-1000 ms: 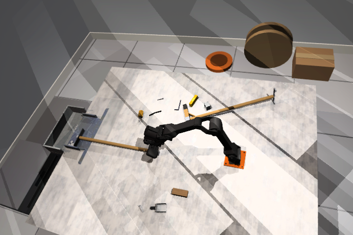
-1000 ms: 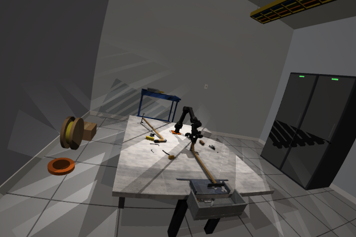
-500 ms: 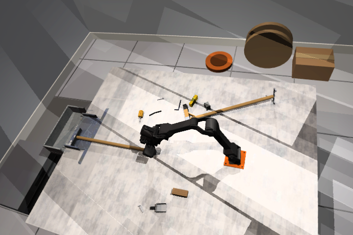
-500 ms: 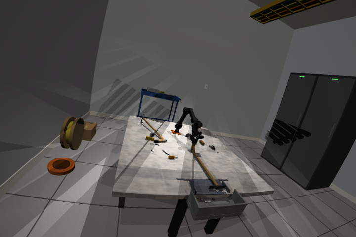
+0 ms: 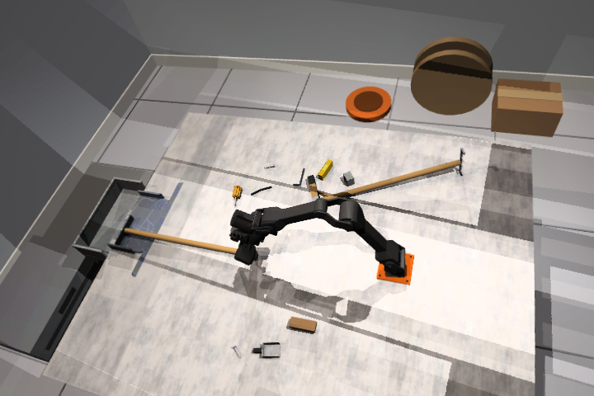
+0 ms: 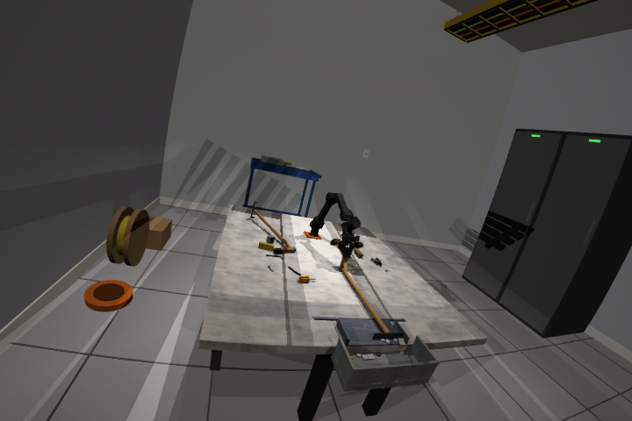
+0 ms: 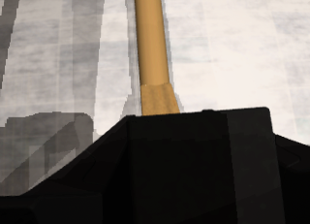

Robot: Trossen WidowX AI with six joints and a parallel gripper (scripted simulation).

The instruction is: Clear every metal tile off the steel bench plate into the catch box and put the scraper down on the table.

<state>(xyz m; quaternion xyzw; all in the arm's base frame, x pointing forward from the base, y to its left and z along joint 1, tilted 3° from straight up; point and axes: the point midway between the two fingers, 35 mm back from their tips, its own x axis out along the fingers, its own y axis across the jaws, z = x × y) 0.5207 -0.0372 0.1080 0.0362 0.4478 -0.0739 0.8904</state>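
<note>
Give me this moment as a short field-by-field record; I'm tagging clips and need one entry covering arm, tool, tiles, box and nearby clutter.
pincer: shut on the long scraper's handle
scraper head: over the bench plate, near its box end
tiles: several pale ones in the catch box; a few by the scraper head
second long-handled tool: lying on the table
nearby clutter: orange-handled screwdriver, yellow block, wooden block
unfinished: scraper not laid down
</note>
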